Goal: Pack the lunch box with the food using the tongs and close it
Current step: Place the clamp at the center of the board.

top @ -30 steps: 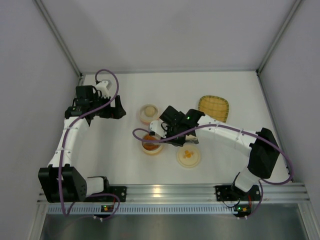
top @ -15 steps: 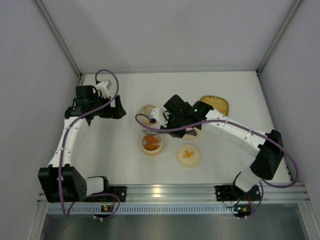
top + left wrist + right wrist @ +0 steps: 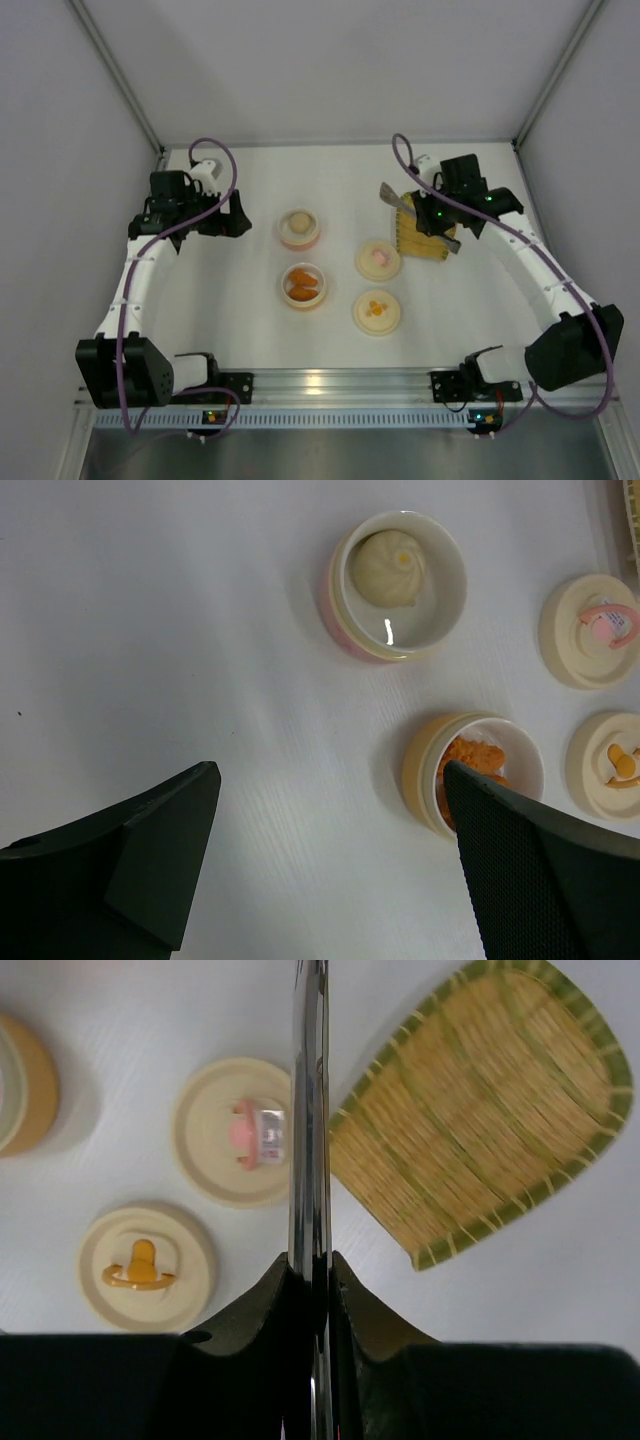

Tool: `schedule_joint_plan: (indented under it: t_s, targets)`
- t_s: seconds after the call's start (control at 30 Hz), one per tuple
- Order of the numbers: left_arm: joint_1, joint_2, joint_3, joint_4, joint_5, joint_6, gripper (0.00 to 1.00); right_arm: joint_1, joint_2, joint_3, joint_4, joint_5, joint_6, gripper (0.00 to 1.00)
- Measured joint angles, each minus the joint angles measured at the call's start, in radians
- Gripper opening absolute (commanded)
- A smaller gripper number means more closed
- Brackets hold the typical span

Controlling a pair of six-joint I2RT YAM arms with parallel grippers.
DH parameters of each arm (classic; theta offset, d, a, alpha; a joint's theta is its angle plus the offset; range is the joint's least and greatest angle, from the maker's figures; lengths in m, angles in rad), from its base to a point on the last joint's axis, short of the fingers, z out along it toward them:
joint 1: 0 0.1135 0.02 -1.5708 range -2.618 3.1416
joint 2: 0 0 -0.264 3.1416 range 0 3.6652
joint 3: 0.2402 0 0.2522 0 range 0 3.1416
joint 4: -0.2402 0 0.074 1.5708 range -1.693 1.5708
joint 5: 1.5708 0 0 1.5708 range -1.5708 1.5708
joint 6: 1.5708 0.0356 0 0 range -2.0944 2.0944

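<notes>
**Holding tongs (image 3: 310, 1110) over the woven tray (image 3: 480, 1110)**

Your right gripper (image 3: 312, 1262) pinches them shut there, probably to set them down. The bun (image 3: 385, 565) and orange chunks (image 3: 475, 755) lie packed mid-table. The left gripper (image 3: 328, 780) gapes wide, free for the lids (image 3: 210, 1150).

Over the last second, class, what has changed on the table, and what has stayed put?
The right arm swung from above the orange-food bowl to the far right. Its jaws now clamp the tongs over the edge of the yellow tray. The left arm, the cream-ball bowl and the orange-marked lid stayed put.
</notes>
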State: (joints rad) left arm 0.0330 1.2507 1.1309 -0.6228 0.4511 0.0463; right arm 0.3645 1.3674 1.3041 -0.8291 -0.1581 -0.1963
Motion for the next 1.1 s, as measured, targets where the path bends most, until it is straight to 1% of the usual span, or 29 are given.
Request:
schedule_joint_plan:
  t_s: [0.07,0.1,0.23,0.3,0.43,0.63,0.73,0.8,0.87,0.97,1.1]
  targets:
    - [0.0,-0.001,0.0,0.005,0.0,-0.004,0.98,-0.096,-0.043,-0.034,0.014,0.013,0.011,0.09]
    - [0.0,-0.001,0.0,0.011,0.0,-0.008,0.98,-0.161,-0.065,-0.052,0.03,0.023,0.011,0.11]
    - [0.0,-0.001,0.0,0.037,0.0,-0.023,0.98,-0.407,-0.103,-0.133,0.106,0.09,-0.003,0.11]
    - [0.0,0.0,0.0,0.047,0.0,-0.026,0.98,-0.508,-0.089,-0.169,0.133,0.117,-0.021,0.11]
    - [0.0,0.002,0.0,0.062,-0.003,-0.048,0.98,-0.621,0.004,-0.2,0.173,0.145,-0.058,0.12]
    - [0.0,0.002,-0.002,0.085,-0.005,-0.06,0.98,-0.667,0.185,-0.2,0.241,0.146,-0.101,0.13]
    - [0.0,0.002,-0.008,0.095,-0.008,-0.063,0.98,-0.669,0.243,-0.199,0.272,0.14,-0.118,0.17]
    - [0.0,0.002,-0.015,0.098,-0.013,-0.064,0.98,-0.669,0.262,-0.197,0.292,0.132,-0.134,0.22]
    - [0.0,0.002,-0.021,0.1,-0.018,-0.064,0.98,-0.669,0.277,-0.197,0.311,0.123,-0.152,0.3]
    - [0.0,0.002,-0.026,0.1,-0.023,-0.063,0.98,-0.669,0.298,-0.198,0.331,0.115,-0.18,0.36]
    - [0.0,0.002,-0.027,0.1,-0.023,-0.064,0.98,-0.669,0.31,-0.218,0.354,0.107,-0.213,0.38]
